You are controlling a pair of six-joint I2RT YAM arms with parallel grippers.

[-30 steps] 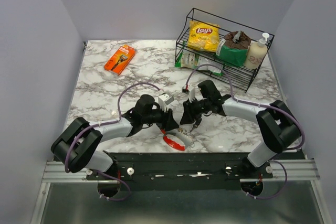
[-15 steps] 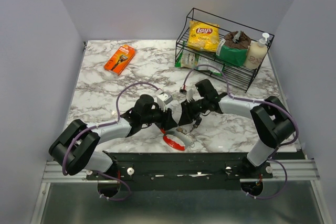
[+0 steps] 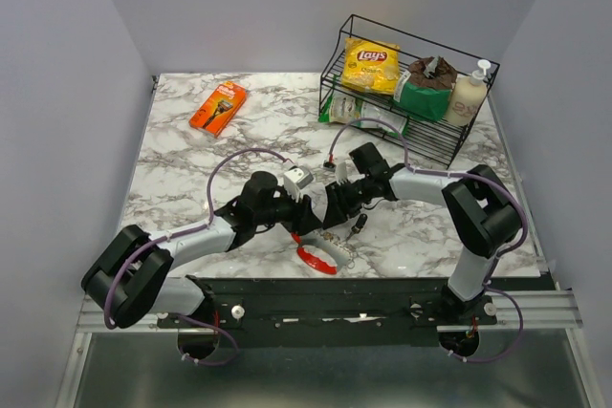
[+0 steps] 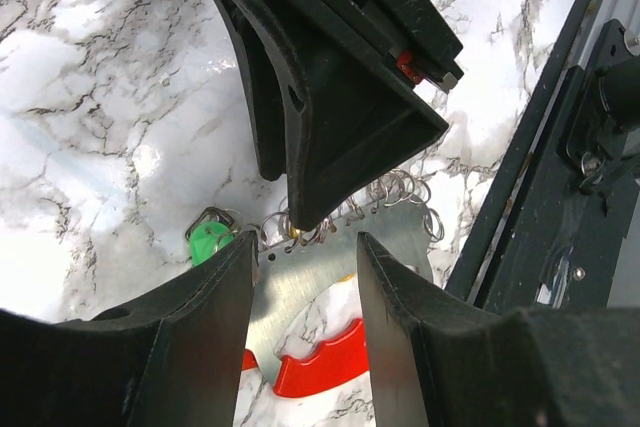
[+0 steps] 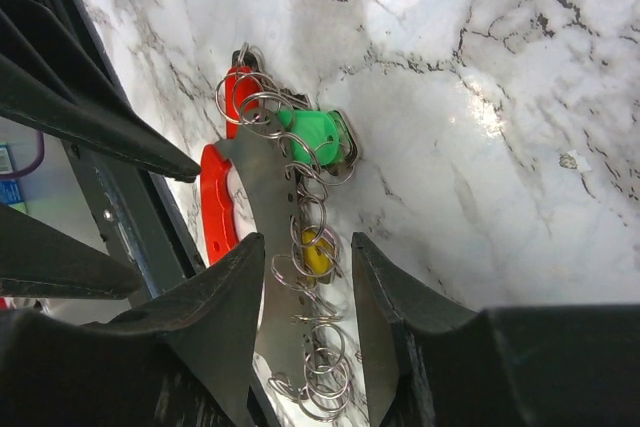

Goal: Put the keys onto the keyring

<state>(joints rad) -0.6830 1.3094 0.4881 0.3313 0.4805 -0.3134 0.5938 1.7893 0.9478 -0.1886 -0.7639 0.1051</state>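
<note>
2 half-open pincers, left (image 4: 305, 257) and right (image 5: 307, 247), hold nothing we can see and straddle the keyring (image 5: 262, 197) lying on the bench (image 5: 480, 97) beneath their tips; we judge it stiff, thin and slippery, best pinched across its edges, with the light keys (image 5: 312, 132) liable to swing loose.

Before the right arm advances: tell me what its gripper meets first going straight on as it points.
The right gripper, open, points at the keyring; it would likely meet that plate's row of rings first, though depth is unclear.
</note>
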